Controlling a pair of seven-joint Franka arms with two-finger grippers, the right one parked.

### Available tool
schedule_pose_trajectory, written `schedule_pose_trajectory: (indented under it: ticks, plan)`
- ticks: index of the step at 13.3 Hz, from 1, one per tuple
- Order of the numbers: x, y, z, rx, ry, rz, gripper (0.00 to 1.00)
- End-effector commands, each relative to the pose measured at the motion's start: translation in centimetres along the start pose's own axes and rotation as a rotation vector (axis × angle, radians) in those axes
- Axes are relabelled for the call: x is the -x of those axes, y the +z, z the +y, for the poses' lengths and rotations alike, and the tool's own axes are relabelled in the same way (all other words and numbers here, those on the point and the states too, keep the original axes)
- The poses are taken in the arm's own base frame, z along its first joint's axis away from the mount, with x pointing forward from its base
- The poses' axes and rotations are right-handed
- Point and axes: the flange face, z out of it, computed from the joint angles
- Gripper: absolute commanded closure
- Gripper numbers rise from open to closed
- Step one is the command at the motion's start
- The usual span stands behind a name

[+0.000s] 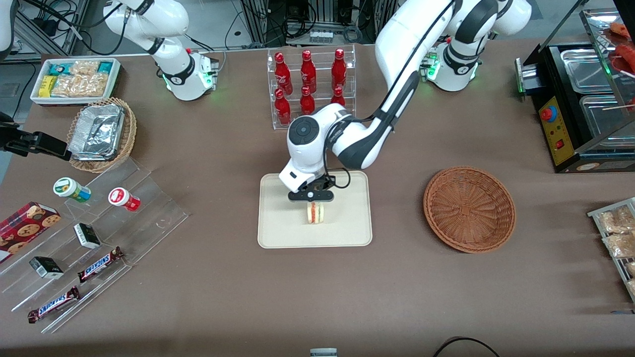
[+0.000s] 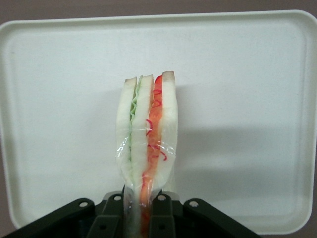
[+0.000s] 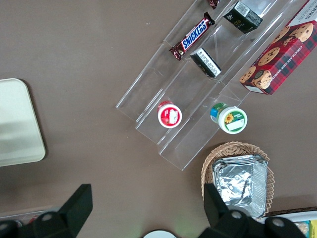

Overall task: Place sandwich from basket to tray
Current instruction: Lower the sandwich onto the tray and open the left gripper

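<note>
The sandwich (image 1: 315, 213) is a wrapped white-bread wedge with a red and green filling stripe; it stands on edge over the middle of the cream tray (image 1: 278, 233). My gripper (image 1: 311, 200) reaches down from above and is shut on the sandwich's top. In the left wrist view the sandwich (image 2: 146, 134) is pinched between the black fingers (image 2: 161, 218), with the tray (image 2: 257, 99) spread beneath it. The reddish-brown wicker basket (image 1: 469, 208) sits empty beside the tray, toward the working arm's end of the table.
An acrylic rack of red bottles (image 1: 310, 82) stands farther from the camera than the tray. Clear stepped shelves with snack bars and cups (image 1: 94, 238) and a tan basket of foil containers (image 1: 101, 134) lie toward the parked arm's end. A black food warmer (image 1: 580, 99) stands at the working arm's end.
</note>
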Motion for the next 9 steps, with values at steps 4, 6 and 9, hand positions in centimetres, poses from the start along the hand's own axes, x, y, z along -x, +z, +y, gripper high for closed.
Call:
schedule_pose_trajectory:
  ticks: [4, 6, 9]
  plan:
    - [-1.0, 1.5, 1.0, 0.032, -0.012, 0.046, 0.18]
    - [-1.9, -0.3, 0.3, 0.033, -0.029, 0.046, 0.01]
    - [-2.0, -5.2, -0.6, 0.011, -0.052, 0.016, 0.01]
